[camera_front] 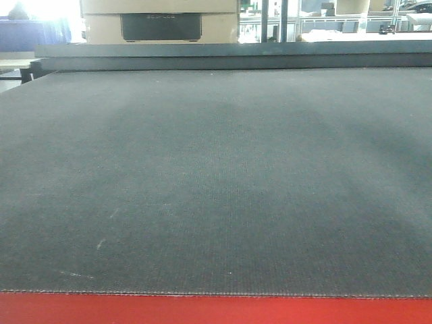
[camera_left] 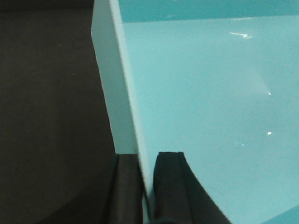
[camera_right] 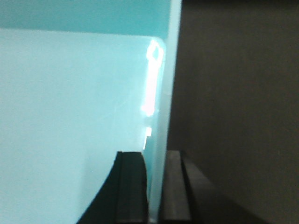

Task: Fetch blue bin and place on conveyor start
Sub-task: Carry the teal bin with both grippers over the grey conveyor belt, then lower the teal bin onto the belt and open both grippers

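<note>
L wrist view: dark, finely speckled surface (camera_left: 46, 116) on the left, then the blue bin (camera_left: 201, 116). Its pale side wall runs up the frame edge-on, w/ the turquoise floor spreading right. The left gripper (camera_left: 145, 159) is clamped on that wall, one black finger (camera_left: 126, 191) outside and the other inside the tub, both pressed against the plastic.

Front view: the conveyor start (camera_front: 216, 182) fills nearly the whole frame – flat black woven belt w/ a few pale scuffs near the bottom left. The red front edge (camera_front: 216, 310) runs along the bottom. At the far end sits a raised dark ledge (camera_front: 229, 54), and behind it a beige box w/ a dark panel (camera_front: 162, 23). The bin shows only in the wrist views.

R wrist view, mirrored: bin interior (camera_right: 70, 93) on the left w/ a bright glare streak near the corner, then the thin wall edge-on. The right gripper (camera_right: 153, 156) is closed on it the same way – fingers either side, no gap. Dark surface (camera_right: 233, 116) lies to the right (texture looks like the belt's). Can't tell whether the bin's base touches it.
</note>
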Robot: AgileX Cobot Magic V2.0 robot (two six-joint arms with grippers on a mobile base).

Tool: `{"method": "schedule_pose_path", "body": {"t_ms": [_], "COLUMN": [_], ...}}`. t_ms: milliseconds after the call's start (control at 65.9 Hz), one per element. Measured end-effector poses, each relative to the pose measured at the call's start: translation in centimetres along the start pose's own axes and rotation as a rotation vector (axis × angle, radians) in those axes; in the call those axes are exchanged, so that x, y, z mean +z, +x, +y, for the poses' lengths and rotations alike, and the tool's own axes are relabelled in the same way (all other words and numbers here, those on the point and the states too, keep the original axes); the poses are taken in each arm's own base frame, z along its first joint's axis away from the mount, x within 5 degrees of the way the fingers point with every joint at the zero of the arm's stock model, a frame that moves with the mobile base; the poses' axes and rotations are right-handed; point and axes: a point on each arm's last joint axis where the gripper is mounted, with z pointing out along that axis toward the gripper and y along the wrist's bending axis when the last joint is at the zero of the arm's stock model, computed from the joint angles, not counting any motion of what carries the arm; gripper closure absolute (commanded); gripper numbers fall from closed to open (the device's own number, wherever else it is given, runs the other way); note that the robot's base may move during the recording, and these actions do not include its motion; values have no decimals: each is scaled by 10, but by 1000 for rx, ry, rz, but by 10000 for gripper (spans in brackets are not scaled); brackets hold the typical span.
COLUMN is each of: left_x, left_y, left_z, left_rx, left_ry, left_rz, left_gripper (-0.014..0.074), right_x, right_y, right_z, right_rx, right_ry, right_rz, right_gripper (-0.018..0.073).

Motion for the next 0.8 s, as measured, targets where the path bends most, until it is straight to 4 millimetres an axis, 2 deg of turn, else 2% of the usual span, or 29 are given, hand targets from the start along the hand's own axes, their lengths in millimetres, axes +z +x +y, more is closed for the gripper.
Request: {"method": "schedule_pose_path", "body": {"t_ms": [137,394,592,728,804], "left_x": [10,65,100,116,123], "left_y": [8,42,70,84,90], "left_z": [1,11,17,18,18], "left_rx": [1,-12,-32,-39,-45], "left_ry": [-7,-43,-51,-50,-48], "left_rz": [49,226,337,373,391], "left_gripper": [707,707,707,707,687], "right_x": [1,26,49,59,67], "right_y": [16,52,82,92,96], "right_z": [0,-8,-16,-19,-21], "right_rx": [14,36,60,66,71], "right_ry": [-2,17,32,40,44], "right_rz": [156,288,324,324,336], "right_gripper": [711,711,711,709,667]}}
